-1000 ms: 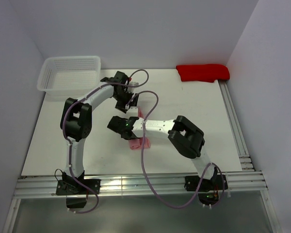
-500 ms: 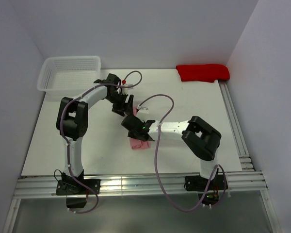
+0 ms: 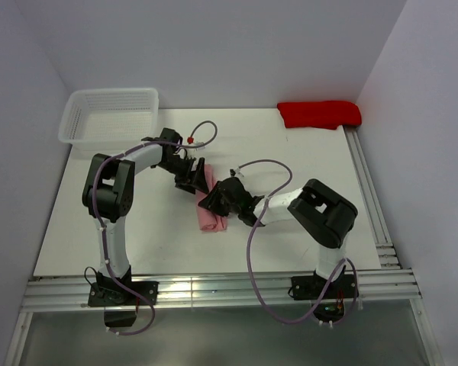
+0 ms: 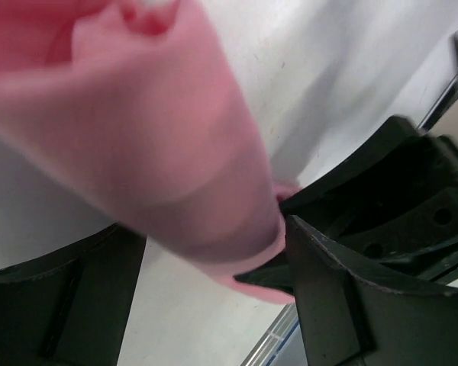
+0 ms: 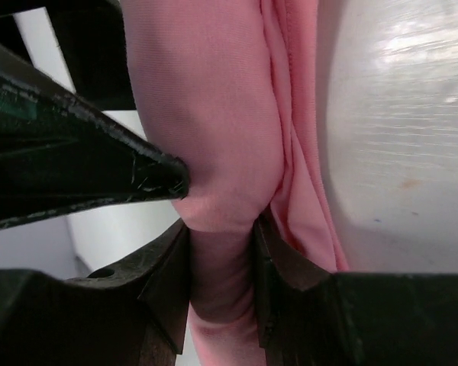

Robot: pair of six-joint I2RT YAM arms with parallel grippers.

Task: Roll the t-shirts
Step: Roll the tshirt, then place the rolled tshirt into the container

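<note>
- With only the right one gripping a light salmon-pink t-shirt [image 3: 211,219], two robot arms meet near the centre of the top view. The shirt is gathered into a short, thick roll on the white worktop [image 3: 168,248], running from just above frame centre toward the lower middle.
- The left pincer [image 3: 197,177] reaches in from the upper left and is open at the roll's upper end. Its wrist view shows a dark finger on each side with mostly bare white worktop between them and the pink fabric just beyond. It reads as not yet clamped on the cloth, though that picture is blurred.
- The right pincer [image 3: 214,203] comes in from the right and meets the roll near its middle. In its wrist view the fingers [image 5: 290,305] press together on a fold of fabric, which narrows visibly where they squeeze it.
- The right pincer's grip on the roll probably serves to stop the thin, soft fabric from springing open and to hold the bundle straight.
- The pincers sit very near each other. A dark wedge at the left of the right wrist view is probably the other pincer, so a collision looks like the main risk.
- A white mesh basket [image 3: 111,139] stands at the upper left, well apart from the roll.
- A red cloth [image 3: 319,114] lies at the upper right by the far wall, also well apart.
- Judging by the compact shape, this shirt's rolling looks nearly finished.
</note>
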